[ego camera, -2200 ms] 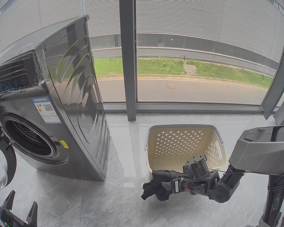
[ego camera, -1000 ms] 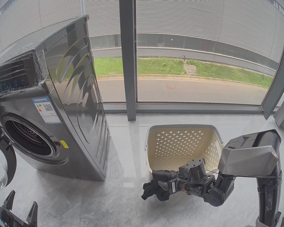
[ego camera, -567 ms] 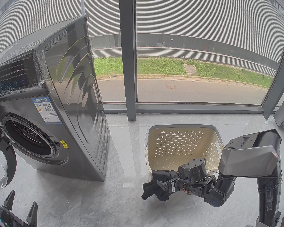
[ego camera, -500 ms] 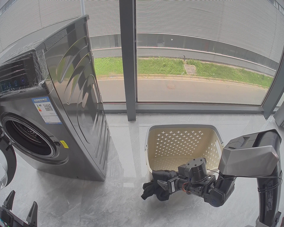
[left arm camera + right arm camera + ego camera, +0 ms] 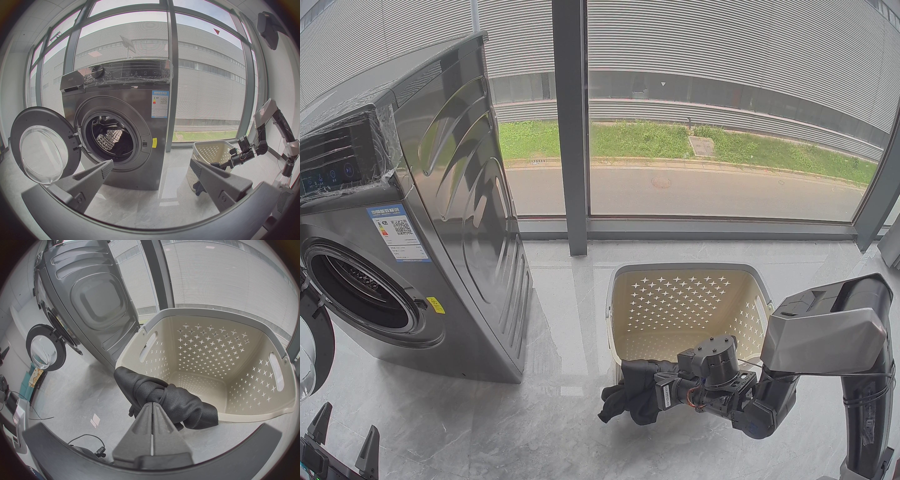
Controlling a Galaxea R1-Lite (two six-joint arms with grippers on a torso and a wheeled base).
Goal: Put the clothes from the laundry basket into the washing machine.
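Observation:
A black garment hangs over the front rim of the cream laundry basket, partly outside it above the floor. My right gripper is shut on this garment at the rim. The right wrist view has the gripper with its fingers pressed together on the bunched garment, and the basket behind it holds nothing else. The grey washing machine stands at the left with its drum opening uncovered. My left gripper hangs open low at the left, and from its wrist view this gripper faces the drum.
The machine's round door is swung open to the side. A grey window pillar stands behind the basket. Bare marble floor lies between machine and basket. A thin cable lies on the floor near the base.
My right gripper's fingers, spread around the garment a moment ago, have shut on it. The right arm's elbow shifted left since the earliest frame. The left gripper has not moved.

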